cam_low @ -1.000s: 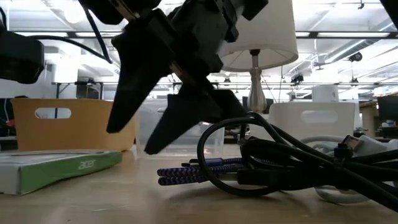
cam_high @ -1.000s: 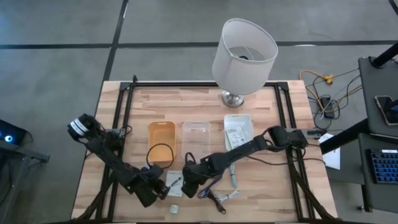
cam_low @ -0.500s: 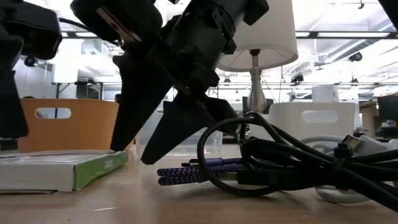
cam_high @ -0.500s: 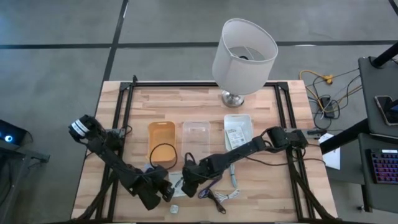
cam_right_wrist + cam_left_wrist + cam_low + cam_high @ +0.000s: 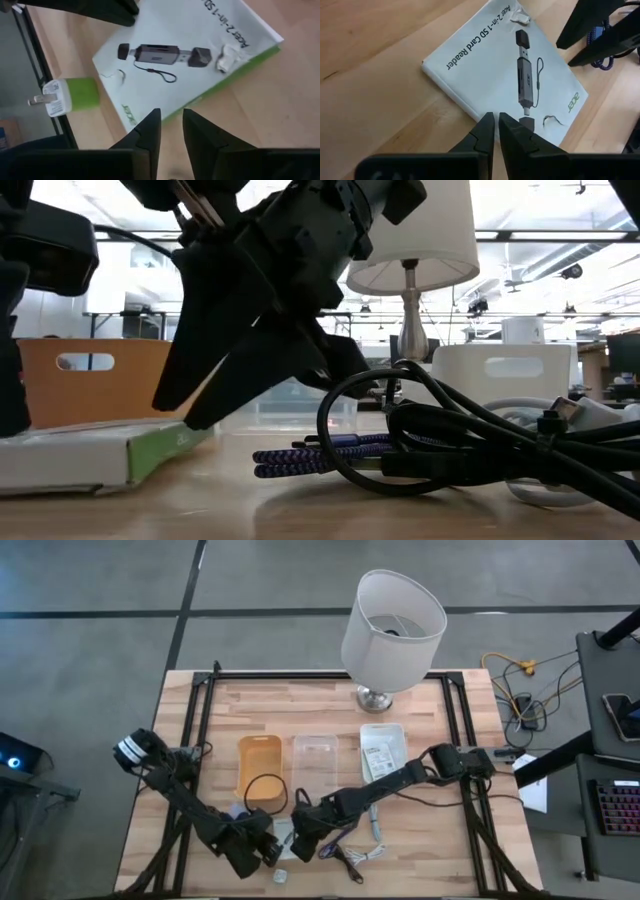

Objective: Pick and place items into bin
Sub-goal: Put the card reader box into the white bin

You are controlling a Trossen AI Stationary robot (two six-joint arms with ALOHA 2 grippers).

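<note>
Left gripper [image 5: 494,125], fingers closed and empty, and right gripper [image 5: 167,125], fingers narrowly parted and holding nothing, both meet at the white card-reader packet [image 5: 505,75] lying flat near the bench's [image 5: 440,860] front edge. The right wrist view shows the green-and-white plug [image 5: 67,96] beside the packet. The low view shows black and purple cords [image 5: 440,445] close alongside. Orange bin [image 5: 260,768], clear bin [image 5: 315,760] and white bin [image 5: 383,748] stand behind, lamp [image 5: 392,620] beyond.
</note>
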